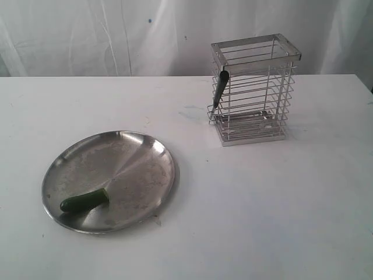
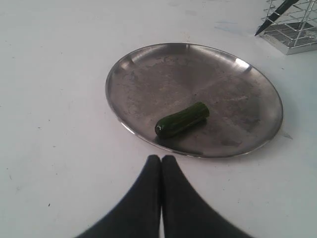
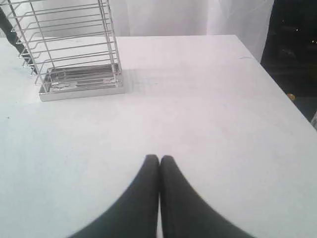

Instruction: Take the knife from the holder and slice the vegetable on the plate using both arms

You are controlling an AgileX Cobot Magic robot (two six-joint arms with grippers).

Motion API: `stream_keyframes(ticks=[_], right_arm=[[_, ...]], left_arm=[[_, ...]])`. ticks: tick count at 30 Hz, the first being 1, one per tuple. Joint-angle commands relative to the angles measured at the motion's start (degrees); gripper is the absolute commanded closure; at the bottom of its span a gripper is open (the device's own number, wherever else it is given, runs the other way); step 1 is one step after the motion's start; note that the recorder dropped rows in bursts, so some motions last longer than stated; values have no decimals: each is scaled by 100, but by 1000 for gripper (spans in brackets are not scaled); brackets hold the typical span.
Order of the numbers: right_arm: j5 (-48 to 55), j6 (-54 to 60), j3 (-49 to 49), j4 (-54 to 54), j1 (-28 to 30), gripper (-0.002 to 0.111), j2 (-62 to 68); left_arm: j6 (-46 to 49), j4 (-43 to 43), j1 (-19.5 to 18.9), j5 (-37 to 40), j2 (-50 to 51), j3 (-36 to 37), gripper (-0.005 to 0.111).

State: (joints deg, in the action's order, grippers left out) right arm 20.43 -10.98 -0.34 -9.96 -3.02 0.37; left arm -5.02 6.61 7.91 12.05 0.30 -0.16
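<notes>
Counting across the white table (image 1: 262,204), we find one steel plate (image 1: 131,160) carrying one dark green cucumber piece (image 1: 85,201) near its front-left rim. Well apart to the right rear stands one wire holder (image 1: 256,65), and one black-handled knife (image 1: 220,88) leans at its left edge, handle up, tip poking out low past the wires. Our left gripper (image 2: 161,161) hangs over the table just short of the plate's rim, black fingers pressed together on nothing, and our right gripper (image 3: 159,159) is likewise closed and empty, with the holder ahead of it.
</notes>
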Motion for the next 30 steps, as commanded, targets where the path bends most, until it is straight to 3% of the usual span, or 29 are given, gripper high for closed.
stream_keyframes(ticks=[1,4,9,13,21,30], right_arm=[[-29,73,34,-11,17,108,-37],[-170,-345,34,308,17,108,-37],[-1414,-872,-34,1947,-198,108,-37],[-1403,-839,-550,2803,-390,108,-37],[-1540,-287,-1770,2855,-523,108,-37],[-411,877,-2647,2855,-523,108,-37]], left_arm=[[-10,21,22,-3,-30,16,107],[-10,21,22,-3,-30,16,107],[-10,21,22,-3,-30,16,107],[-10,21,22,-3,-30,16,107],[-10,21,22,-3,-30,16,107],[-10,21,22,-3,-30,16,107]])
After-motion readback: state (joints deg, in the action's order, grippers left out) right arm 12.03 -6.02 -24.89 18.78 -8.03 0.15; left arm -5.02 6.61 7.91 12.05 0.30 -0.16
